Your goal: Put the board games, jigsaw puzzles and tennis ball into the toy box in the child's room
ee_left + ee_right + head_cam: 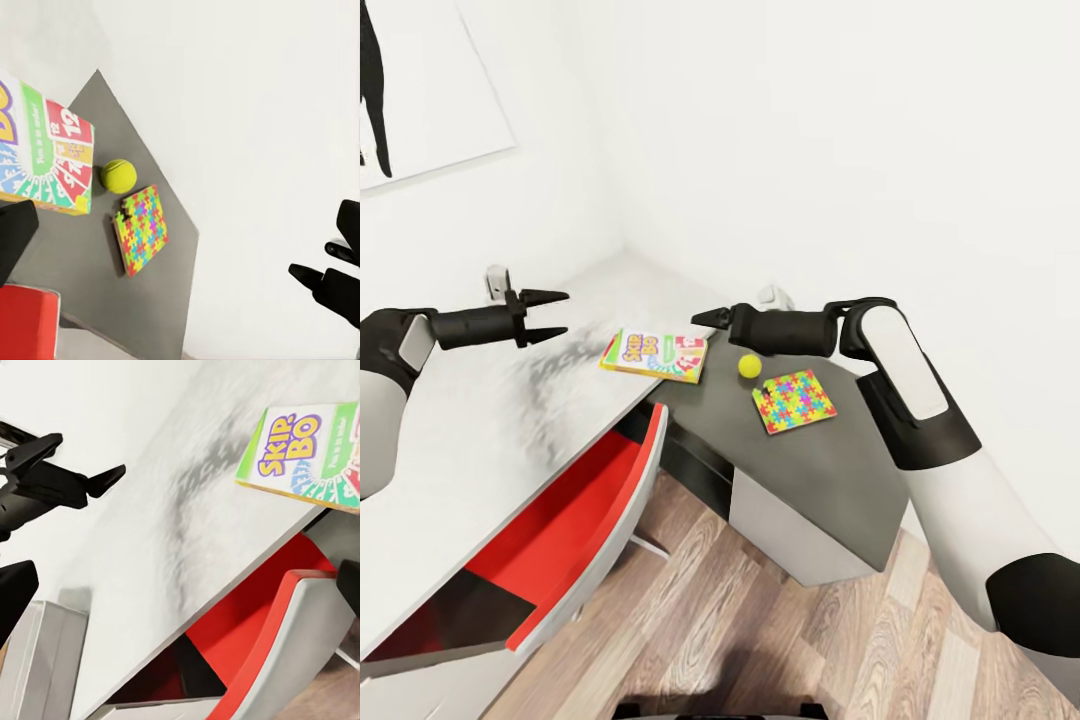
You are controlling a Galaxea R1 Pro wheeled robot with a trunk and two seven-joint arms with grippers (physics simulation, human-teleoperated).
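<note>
Left gripper (555,314), at about nine o'clock in the head view, hovers above the pale grey tabletop (480,420) with its two pointed fingers spread and nothing between them. It stands well apart from every toy. Under the tabletop edge, toward seven o'clock, a chair (595,520) with a red seat and a grey moulded rim is tucked in over the wood-plank floor (760,630).

Near the centre, the SKIP BO board game (656,354) lies flat, straddling the step from the pale top to the lower dark grey wing (820,470). It is a thin printed rectangular box, glossy, in yellow, green and orange. Just beyond it toward three o'clock, the tennis ball (749,366) rests on the dark wing, small, round and yellow-green, matt in finish. Beside the ball lies one jigsaw puzzle (794,400), a thin flat square of interlocked pieces in yellow, pink, blue and green, with a notched corner.

Right gripper (705,319) hangs just above the game box's far edge, close to the ball. Whether it is spread or closed cannot be determined from these views; it appears to carry nothing.

Assessment: these three toys lie loose on the tabletop and none is yet grasped. The task therefore appears to be at an early stage, with at least these three items outstanding.
</note>
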